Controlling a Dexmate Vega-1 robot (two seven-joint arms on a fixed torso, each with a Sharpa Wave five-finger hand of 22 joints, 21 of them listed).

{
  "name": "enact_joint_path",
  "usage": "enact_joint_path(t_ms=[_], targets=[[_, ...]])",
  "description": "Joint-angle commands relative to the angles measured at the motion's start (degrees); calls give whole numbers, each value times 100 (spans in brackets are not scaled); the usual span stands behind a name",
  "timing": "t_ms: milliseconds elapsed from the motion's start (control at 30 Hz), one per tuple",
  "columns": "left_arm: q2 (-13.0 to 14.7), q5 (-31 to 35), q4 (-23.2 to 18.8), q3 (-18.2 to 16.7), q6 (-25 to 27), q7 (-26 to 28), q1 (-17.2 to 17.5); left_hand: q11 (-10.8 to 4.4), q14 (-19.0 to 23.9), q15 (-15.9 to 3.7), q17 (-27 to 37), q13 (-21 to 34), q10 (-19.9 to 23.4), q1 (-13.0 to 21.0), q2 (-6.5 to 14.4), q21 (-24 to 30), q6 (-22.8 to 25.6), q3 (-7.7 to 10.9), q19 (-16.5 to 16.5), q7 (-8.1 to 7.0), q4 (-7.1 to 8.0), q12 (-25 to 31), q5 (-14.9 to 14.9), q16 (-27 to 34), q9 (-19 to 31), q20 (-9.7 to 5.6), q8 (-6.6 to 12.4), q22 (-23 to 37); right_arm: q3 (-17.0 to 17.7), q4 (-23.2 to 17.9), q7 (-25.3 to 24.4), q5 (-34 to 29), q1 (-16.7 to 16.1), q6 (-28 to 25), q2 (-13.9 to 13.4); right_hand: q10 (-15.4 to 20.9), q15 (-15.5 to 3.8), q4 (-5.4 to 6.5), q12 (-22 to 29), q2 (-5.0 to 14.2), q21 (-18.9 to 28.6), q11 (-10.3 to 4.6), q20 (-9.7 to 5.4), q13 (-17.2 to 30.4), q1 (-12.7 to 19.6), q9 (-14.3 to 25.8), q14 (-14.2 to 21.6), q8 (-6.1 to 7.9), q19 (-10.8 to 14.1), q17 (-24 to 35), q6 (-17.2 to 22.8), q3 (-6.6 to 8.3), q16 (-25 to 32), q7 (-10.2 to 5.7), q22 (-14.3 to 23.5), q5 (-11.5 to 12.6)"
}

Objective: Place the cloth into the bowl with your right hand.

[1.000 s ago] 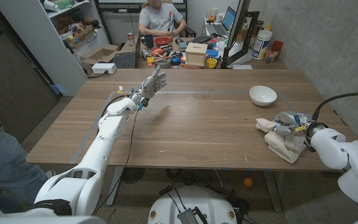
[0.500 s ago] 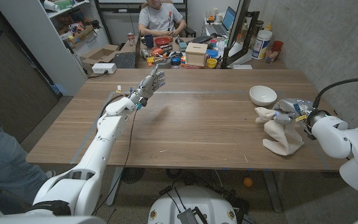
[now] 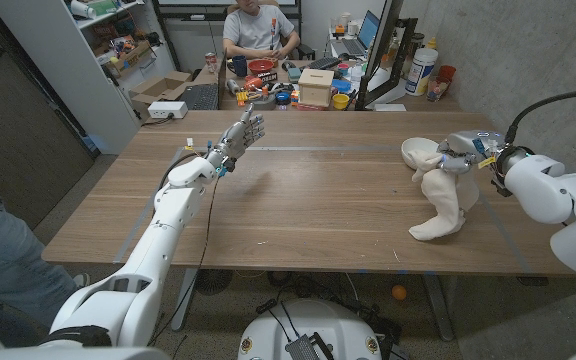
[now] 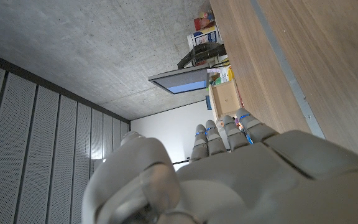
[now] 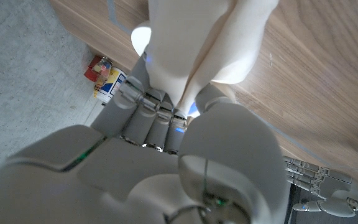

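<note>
The right hand [image 3: 460, 152] has the cream cloth [image 3: 441, 200] pinched at its top, fingers closed around a bunched fold, as the right wrist view shows with the fabric [image 5: 194, 43] gathered between thumb and fingers. From that grip the cloth hangs down and trails toward the robot, its long axis running from the hand to a lower end that seems to rest on the wooden table [image 3: 318, 200]. The white bowl [image 3: 415, 152] sits just beside the hand, on its inner side toward the table's middle, and is only partly covered by the upper fold of cloth, so much of its rim and inside shows; I cannot tell whether any cloth is already inside it. To my eye the coming move is a short carry sideways over the bowl, with enough lift for the trailing end to clear the rim before letting go. The left hand [image 3: 245, 130] is well apart, raised over the far left of the table with fingers straight and spread, holding nothing, so the right hand is much the nearer.
</note>
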Motion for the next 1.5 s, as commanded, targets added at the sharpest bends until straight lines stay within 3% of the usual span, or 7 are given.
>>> enact_joint_path(t_ms=[33,533,800,1033,1100,1500], targets=[[4,-45,-49,-25,-1,31,50,6,5,18,30,8,-6,21,53,46,68,-36,-9,5,6,6,16,30,10,29,37,12,41,-6,301,-37,578,84,-313,150,-146,13,-9,327,35,-58,-51,26,418,47,43,40,-60,36,487,-16,-14,-357,15,-29],[29,-50,-73,-28,13,35,59,2,7,21,30,8,-9,27,60,48,83,-48,-11,7,4,5,15,31,10,32,37,12,-373,205,303,-100,1629,214,-668,186,-156,32,-37,345,85,-68,-55,58,485,112,122,36,-63,74,498,-73,4,-373,36,-58],[38,-72,-130,-44,32,55,106,6,6,27,30,8,-11,29,64,49,108,-55,-12,12,4,4,14,30,11,32,43,12,-1057,533,194,-79,2602,414,-810,212,-154,43,-41,348,112,-89,-55,75,505,141,131,31,-57,79,499,-96,-8,-382,45,-66],[48,-87,-197,-64,39,91,166,14,9,26,30,8,-6,32,67,50,133,-61,-12,20,2,6,14,31,11,32,48,12,-1499,868,134,-19,3246,553,-729,218,-158,48,-51,348,129,-93,-55,82,520,163,156,27,-64,84,500,-114,-9,-374,50,-71],[62,-90,-248,-71,65,107,200,22,6,28,30,8,-6,33,67,50,136,-62,-13,16,2,7,14,30,11,32,49,12,-1668,1043,85,-23,3492,593,-654,242,-160,50,-57,341,154,-255,-53,97,544,193,178,23,-70,86,507,-137,-20,-393,56,-74],[109,-98,-441,-79,155,199,320,-1,7,22,31,8,-3,37,72,51,163,-73,-14,41,1,7,13,30,11,32,53,12,-2306,1806,-72,-134,4384,775,-286,244,-163,58,-75,340,188,-298,-51,112,572,232,223,13,-80,89,519,-171,-29,-388,64,-78]])
